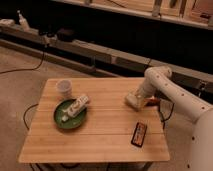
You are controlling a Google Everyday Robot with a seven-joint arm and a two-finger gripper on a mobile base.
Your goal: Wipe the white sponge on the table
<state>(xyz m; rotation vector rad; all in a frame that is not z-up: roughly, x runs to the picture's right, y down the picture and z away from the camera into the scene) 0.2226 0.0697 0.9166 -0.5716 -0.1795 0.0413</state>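
The white sponge is just above the light-wood table, near its right back part. My gripper comes down from the white arm on the right and is shut on the sponge, holding it just above the tabletop. The arm's elbow rises above the table's back right corner. The fingertips are hidden behind the sponge and the wrist.
A green plate with a white bottle-like item sits at the left. A white cup stands behind it. A dark flat phone-like object lies near the front right. A shelf and cables run behind the table.
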